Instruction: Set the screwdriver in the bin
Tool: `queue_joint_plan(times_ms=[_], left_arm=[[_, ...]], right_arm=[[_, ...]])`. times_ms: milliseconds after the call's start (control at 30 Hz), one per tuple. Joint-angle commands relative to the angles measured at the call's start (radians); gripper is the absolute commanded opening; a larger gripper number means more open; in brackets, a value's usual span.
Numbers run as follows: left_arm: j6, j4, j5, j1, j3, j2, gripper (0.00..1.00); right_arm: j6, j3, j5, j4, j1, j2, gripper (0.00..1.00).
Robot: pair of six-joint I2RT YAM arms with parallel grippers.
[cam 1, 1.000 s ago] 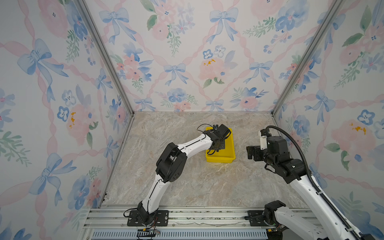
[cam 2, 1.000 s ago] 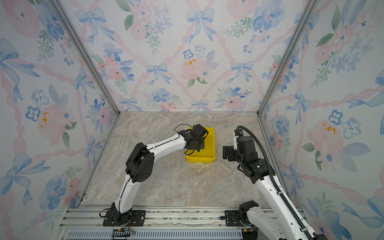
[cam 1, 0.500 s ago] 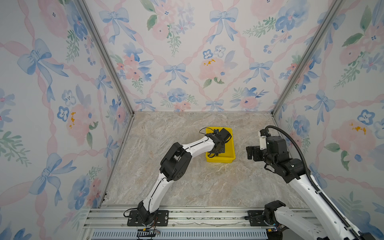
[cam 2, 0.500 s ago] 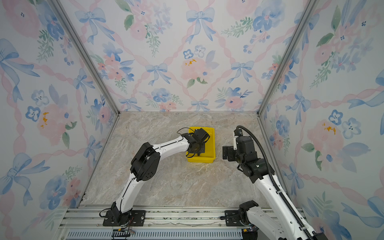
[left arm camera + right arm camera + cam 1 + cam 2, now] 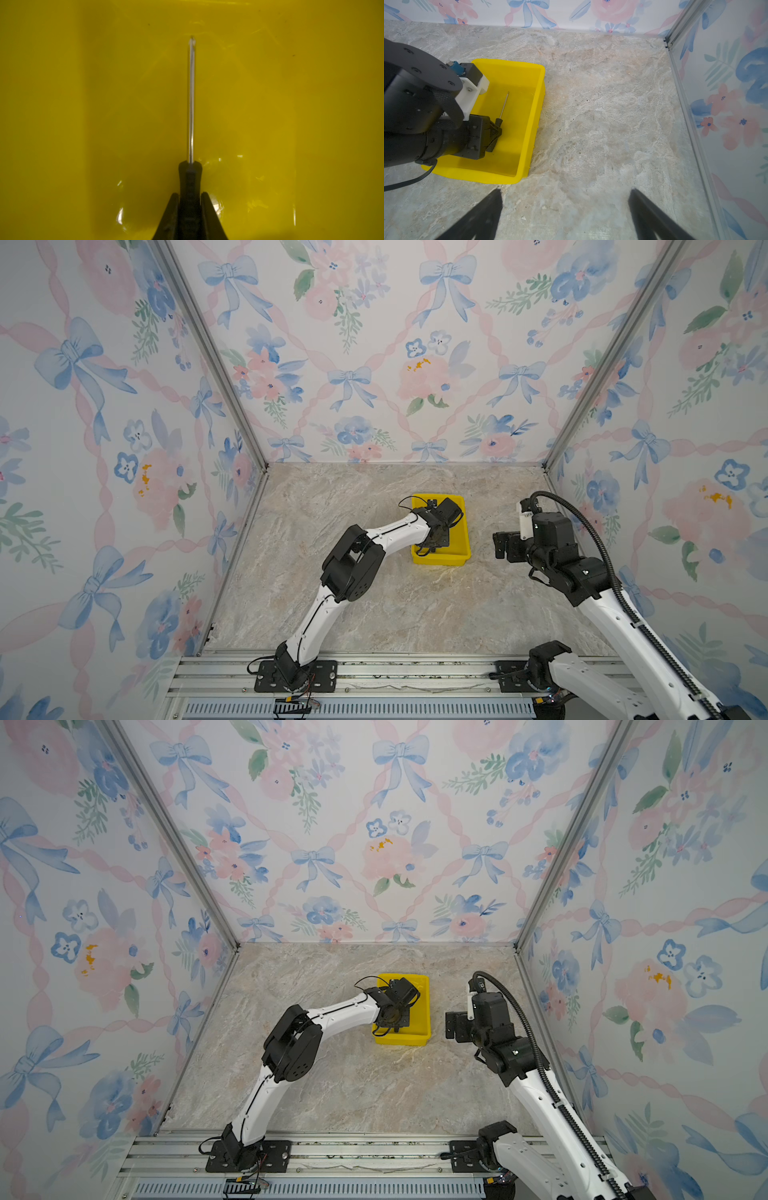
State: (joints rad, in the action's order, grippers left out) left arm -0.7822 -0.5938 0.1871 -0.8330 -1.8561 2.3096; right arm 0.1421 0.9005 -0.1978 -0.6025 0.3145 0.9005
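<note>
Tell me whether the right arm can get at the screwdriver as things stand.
Probably only the shaft. The left gripper, down in the bin, grips the screwdriver by its handle; the open right gripper hangs beside the bin, nothing between.

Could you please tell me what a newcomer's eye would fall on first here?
Probably the bright yellow bin in the middle of the table, with the left gripper reaching inside, jaws flanking the handle of the screwdriver. Then the bow-and-flower wallpaper on all three walls.
</note>
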Motion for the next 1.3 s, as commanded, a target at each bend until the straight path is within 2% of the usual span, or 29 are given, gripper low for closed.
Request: queue_joint_plan(times_ms=[0, 33, 100, 300, 500, 567, 733, 800, 1067, 1167, 1267], left_arm=[[0.000, -0.014, 0.027, 0.001, -0.005, -0.007, 0.28], [0.000, -0.014, 0.028, 0.002, -0.001, -0.015, 0.34], [0.000, -0.015, 0.034, 0.002, 0.007, -0.034, 0.38], [0.034, -0.012, 0.048, -0.004, 0.020, -0.107, 0.43], [0.070, -0.014, 0.085, -0.011, 0.085, -0.246, 0.52], [0.080, -0.012, 0.105, -0.014, 0.130, -0.316, 0.60], [0.144, -0.007, 0.176, -0.007, 0.291, -0.508, 0.92], [0.183, -0.004, 0.205, 0.007, 0.365, -0.572, 0.98], [0.269, 0.115, 0.301, 0.153, 0.753, -0.858, 0.98], [0.289, 0.200, 0.295, 0.251, 0.910, -0.993, 0.98], [0.359, 0.330, 0.291, 0.346, 1.076, -1.123, 0.98]], right_arm=[[0.004, 0.012, -0.025, -0.019, -0.010, -0.017, 0.97], [0.002, 0.017, -0.025, -0.023, -0.009, -0.017, 0.97], [0.001, 0.023, -0.029, -0.029, -0.009, -0.021, 0.97], [0.008, 0.024, -0.032, -0.034, -0.011, -0.064, 0.97], [0.020, 0.026, -0.006, -0.025, -0.028, -0.098, 0.97], [0.020, 0.028, -0.005, -0.025, -0.030, -0.100, 0.97], [0.049, -0.007, -0.015, 0.010, -0.054, -0.123, 0.97], [0.063, -0.027, -0.023, 0.019, -0.069, -0.128, 0.97], [0.095, -0.184, -0.160, 0.089, -0.119, -0.167, 0.97], [0.043, -0.314, -0.224, 0.187, -0.124, -0.263, 0.97], [-0.012, -0.438, -0.222, 0.253, -0.143, -0.374, 0.97]])
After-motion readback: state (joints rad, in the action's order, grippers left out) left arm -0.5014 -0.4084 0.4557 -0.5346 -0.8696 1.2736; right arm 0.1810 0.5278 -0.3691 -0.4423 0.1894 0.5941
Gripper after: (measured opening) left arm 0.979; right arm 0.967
